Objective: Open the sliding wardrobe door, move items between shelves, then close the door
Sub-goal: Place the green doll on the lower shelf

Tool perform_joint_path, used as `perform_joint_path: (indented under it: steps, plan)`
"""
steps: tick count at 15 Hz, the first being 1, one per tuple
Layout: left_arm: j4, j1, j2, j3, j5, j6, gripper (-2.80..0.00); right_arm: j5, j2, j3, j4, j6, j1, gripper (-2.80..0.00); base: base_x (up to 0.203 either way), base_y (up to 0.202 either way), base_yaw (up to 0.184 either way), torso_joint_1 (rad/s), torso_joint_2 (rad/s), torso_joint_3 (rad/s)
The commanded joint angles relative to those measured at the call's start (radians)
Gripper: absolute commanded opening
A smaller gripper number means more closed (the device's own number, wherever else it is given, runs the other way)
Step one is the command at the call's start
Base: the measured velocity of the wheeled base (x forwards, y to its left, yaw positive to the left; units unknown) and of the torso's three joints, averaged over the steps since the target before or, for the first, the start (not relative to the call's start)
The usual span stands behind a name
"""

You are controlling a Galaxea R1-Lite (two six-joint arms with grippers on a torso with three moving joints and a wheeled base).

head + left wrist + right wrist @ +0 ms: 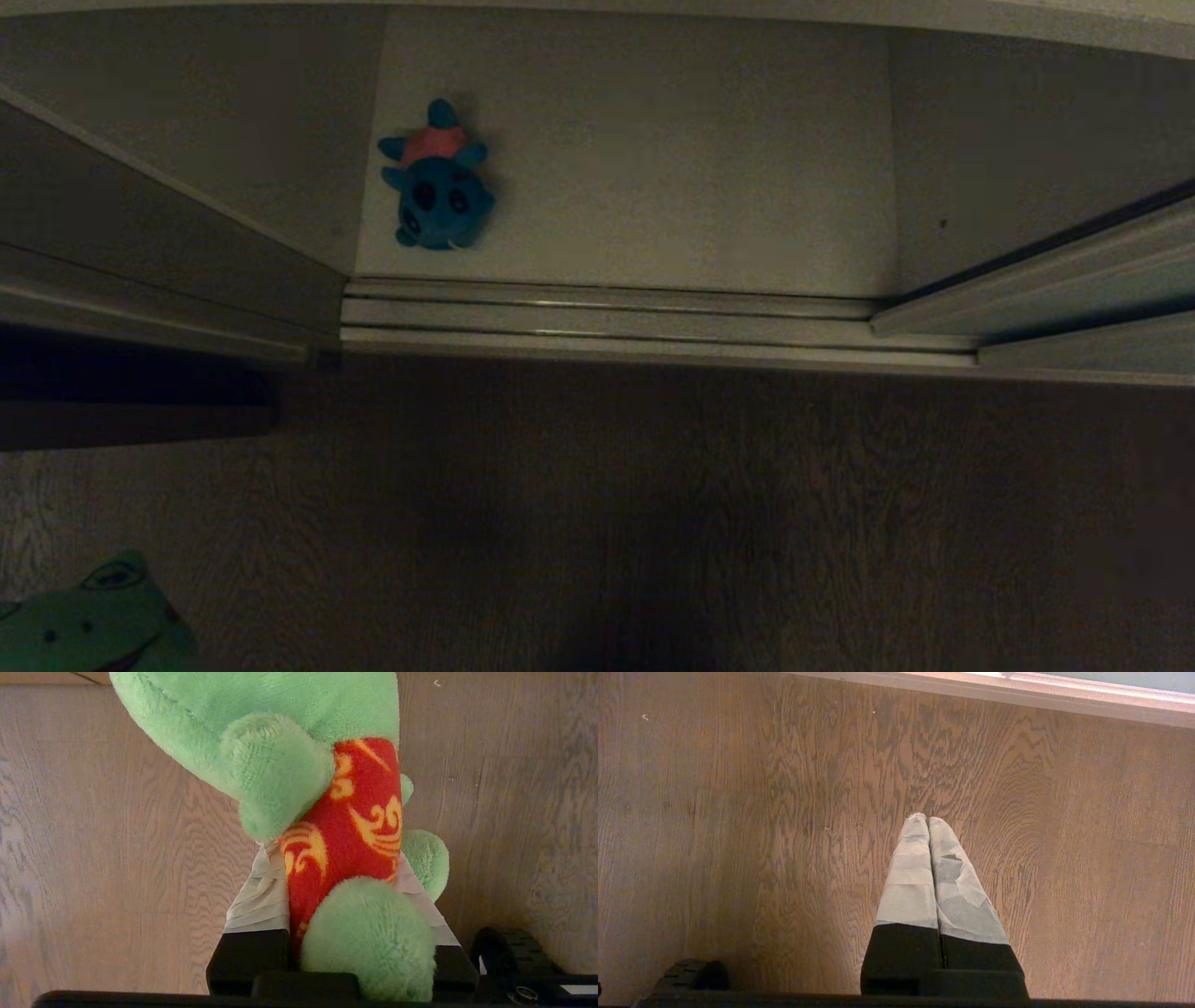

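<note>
The left gripper (334, 877) is clamped on the green frog (299, 742), its pale taped fingers (261, 896) pressed into either side of the red, yellow-patterned chest, with the head hanging beyond the tips over the wooden floor (117, 858). In the head view only the frog's face shows, at the near left corner, well short of the floor track (607, 322). The right gripper (928, 820) hangs idle over the same floor, its two fingers pressed together on nothing. Beyond the track, the wardrobe stands open: the teal-blue toy (437, 187) lies on the bottom white shelf (700, 187), near its left wall and just behind the track. The sliding wardrobe door (1074, 280) sits pushed to the right of the track. The grip looks low on a soft body, so the heavier head could sag or swing, and the plush might slip out if the arm moves sharply. Carried in low, the frog could catch on the raised track rails or nudge the teal toy; a leg left trailing over the track would likely jam the door on closing. By count: two plush toys, one held and one shelved; two grippers; one shelf board visible; two door panels in sight.
</note>
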Motion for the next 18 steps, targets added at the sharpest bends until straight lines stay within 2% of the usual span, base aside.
perform_joint_path:
  steps: [1, 6, 8, 11, 13, 15, 18]
  plan:
    - [0.003, 0.0, 0.002, 0.0, 0.0, 0.008, -2.8, 0.001, -0.004, 0.0, 0.0, 0.0, 0.001, -2.8, 0.0, 0.0, 0.0, -0.002, 0.0, -0.035]
    - [0.005, 0.0, 0.026, -0.028, -0.013, 0.107, -2.8, 0.001, -0.004, 0.0, 0.0, 0.0, 0.0, -2.8, 0.0, 0.0, 0.0, 0.0, 0.0, 0.0]
    - [0.004, 0.0, 0.132, -0.074, -0.066, 0.111, -2.8, 0.001, -0.003, 0.0, 0.0, 0.0, 0.0, -2.8, 0.0, 0.0, 0.0, 0.0, 0.0, 0.0]
    - [-0.028, -0.001, 0.432, -0.158, -0.191, 0.068, -2.8, 0.001, -0.002, 0.0, 0.0, 0.0, 0.0, -2.8, 0.0, 0.0, 0.0, 0.0, 0.0, 0.0]
    - [-0.096, -0.004, 0.68, -0.214, -0.279, 0.049, -2.8, 0.001, -0.002, 0.001, -0.001, 0.0, 0.0, -2.8, 0.0, 0.0, 0.0, 0.0, 0.0, 0.0]
    - [-0.195, -0.024, 0.945, -0.277, -0.33, 0.026, -2.8, 0.001, -0.003, 0.0, 0.0, 0.0, 0.0, -2.8, 0.0, 0.0, 0.0, 0.0, 0.0, 0.0]
    - [-0.39, -0.101, 1.313, -0.414, -0.367, -0.019, -2.8, 0.001, -0.004, 0.0, 0.0, 0.0, 0.0, -2.8, 0.0, 0.0, 0.0, 0.0, 0.0, 0.0]
